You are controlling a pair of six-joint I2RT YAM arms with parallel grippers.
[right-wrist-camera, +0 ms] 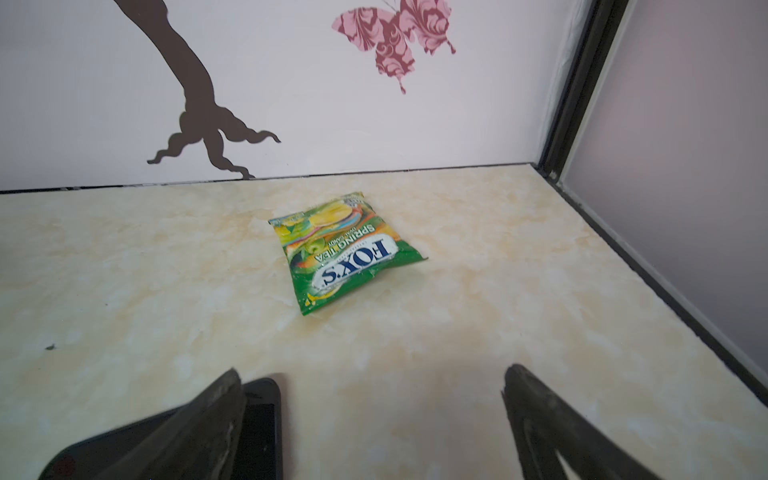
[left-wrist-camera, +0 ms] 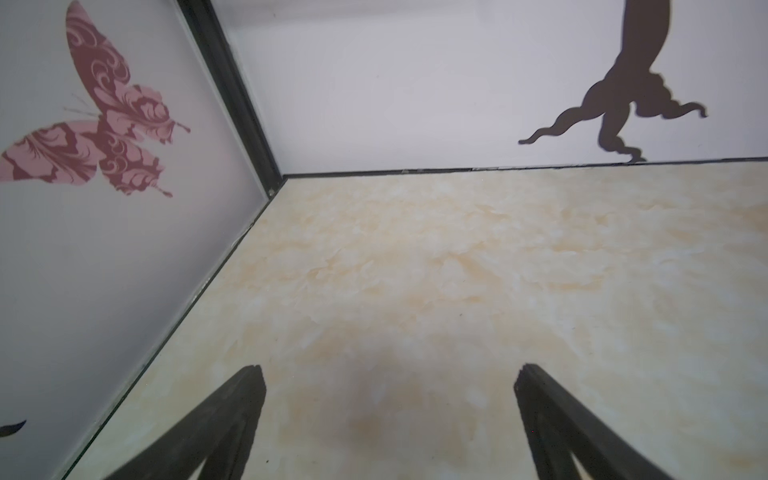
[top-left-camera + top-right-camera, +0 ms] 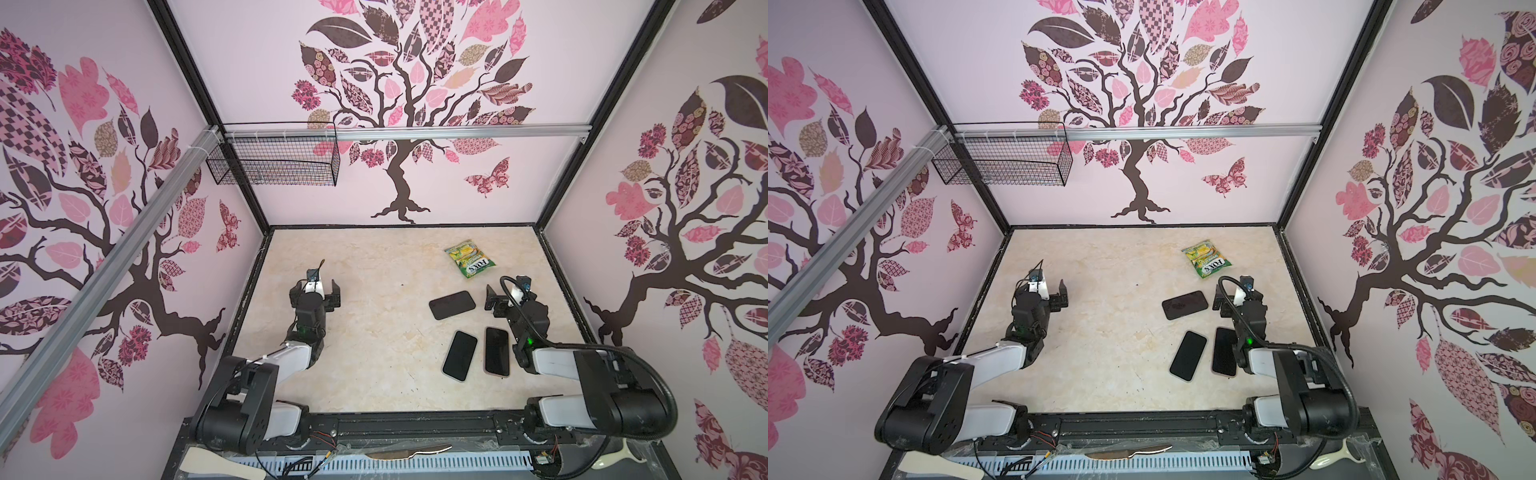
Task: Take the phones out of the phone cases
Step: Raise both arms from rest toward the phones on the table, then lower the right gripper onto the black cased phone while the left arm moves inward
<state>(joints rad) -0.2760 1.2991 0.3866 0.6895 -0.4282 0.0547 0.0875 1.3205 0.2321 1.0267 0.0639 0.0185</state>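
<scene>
Three dark phones lie screen up on the right half of the marble table [image 3: 374, 332]. One lies crosswise [image 3: 452, 304] [image 3: 1185, 304]. Nearer the front, the second [image 3: 460, 355] shows a pale rim and the third [image 3: 496, 351] a pinkish rim. I cannot tell which rim is the phone case. My right gripper [image 3: 512, 296] [image 1: 373, 372] stands open just right of the crosswise phone [image 1: 262, 428], with one finger over its end and only bare table between the fingers. On the left side my left gripper [image 3: 316, 289] [image 2: 390, 370] is open over bare table.
A green FOX'S candy bag [image 3: 469, 258] [image 1: 345, 249] lies behind the right gripper near the back wall. A wire basket [image 3: 274, 162] hangs high on the back left rail. Walls close the table on three sides. A wooden spatula [image 3: 224, 461] and a knife [image 3: 407, 451] lie off the front edge.
</scene>
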